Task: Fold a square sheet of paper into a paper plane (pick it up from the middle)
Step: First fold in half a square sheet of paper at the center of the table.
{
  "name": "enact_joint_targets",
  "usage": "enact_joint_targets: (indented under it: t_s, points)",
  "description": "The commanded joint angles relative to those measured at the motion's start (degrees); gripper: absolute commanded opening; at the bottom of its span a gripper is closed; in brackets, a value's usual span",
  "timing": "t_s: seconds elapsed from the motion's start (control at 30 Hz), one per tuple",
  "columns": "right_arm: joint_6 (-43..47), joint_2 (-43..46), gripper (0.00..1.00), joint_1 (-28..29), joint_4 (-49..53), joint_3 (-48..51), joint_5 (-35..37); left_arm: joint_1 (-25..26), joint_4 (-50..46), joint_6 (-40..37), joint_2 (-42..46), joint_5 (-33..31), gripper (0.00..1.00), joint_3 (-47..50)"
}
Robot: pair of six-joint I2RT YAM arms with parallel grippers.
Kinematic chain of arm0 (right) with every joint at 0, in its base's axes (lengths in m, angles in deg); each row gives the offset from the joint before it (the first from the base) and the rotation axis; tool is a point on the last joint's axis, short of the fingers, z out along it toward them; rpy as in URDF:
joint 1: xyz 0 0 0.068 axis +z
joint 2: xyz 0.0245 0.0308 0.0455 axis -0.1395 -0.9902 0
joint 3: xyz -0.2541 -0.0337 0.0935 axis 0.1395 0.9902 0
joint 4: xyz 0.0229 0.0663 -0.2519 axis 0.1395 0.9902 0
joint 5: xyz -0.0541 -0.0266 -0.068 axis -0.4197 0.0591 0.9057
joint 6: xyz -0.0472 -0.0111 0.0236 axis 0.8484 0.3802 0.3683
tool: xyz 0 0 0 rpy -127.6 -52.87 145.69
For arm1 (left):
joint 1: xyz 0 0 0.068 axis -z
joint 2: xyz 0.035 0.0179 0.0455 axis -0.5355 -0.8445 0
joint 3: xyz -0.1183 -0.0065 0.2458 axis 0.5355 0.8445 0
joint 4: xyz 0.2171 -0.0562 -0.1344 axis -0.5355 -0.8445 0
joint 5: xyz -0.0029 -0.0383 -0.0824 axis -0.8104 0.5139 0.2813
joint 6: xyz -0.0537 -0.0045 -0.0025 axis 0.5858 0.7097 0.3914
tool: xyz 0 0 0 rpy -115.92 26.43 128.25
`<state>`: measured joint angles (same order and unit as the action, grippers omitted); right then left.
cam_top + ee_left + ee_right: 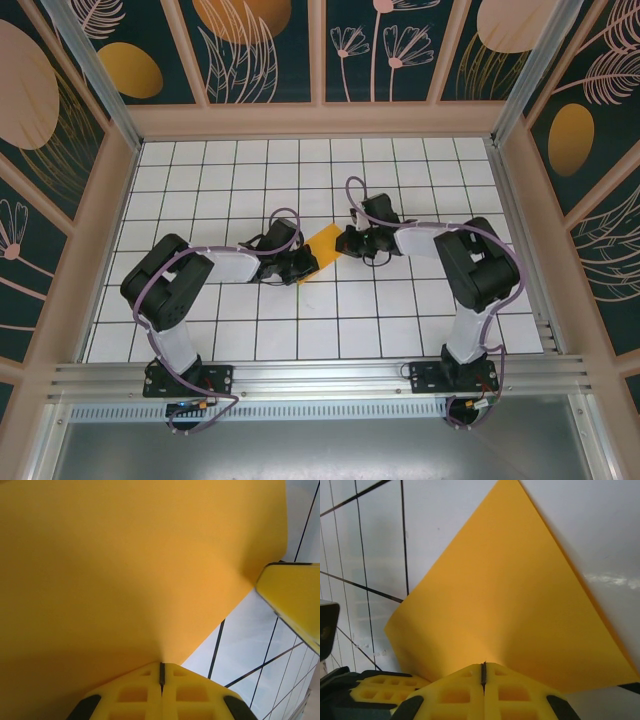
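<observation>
Mid-table, the square sheet of paper (323, 250) is held between two arms. It is clamped at its near-left edge by the left gripper (300, 264) and at its far-right edge by the right gripper (350, 242), each with its fingers pressed together on the sheet. No pointed dart form is seen on the white gridded table (400, 330). Whether a first crease has been made cannot be told. Folding is judged to be at an early stage, with nearly all folds left.
</observation>
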<state>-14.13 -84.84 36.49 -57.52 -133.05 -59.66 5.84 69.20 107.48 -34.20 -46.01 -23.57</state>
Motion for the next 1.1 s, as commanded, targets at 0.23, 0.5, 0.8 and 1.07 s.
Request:
enact_joint_targets:
  t_s: [0.23, 0.5, 0.8, 1.07]
  points:
    - [1.29, -4.41, 0.00, -0.04, 2.62, 0.56, 1.32, 0.19, -2.11, -9.77, 4.21, 0.49, 0.00, -2.61]
    - [1.12, -5.43, 0.00, -0.16, 3.31, 0.76, 1.43, 0.26, 1.93, -15.21, -0.05, 3.58, 0.00, -6.21]
    - [1.03, -5.87, 0.00, -0.12, 3.89, 1.02, 1.57, 0.24, 3.82, -16.77, -5.68, 5.45, 0.00, -8.44]
    - [1.07, -6.44, 0.00, -0.15, 4.26, 0.96, 2.06, 0.23, 4.63, -17.47, -7.36, 6.36, 0.00, -8.21]
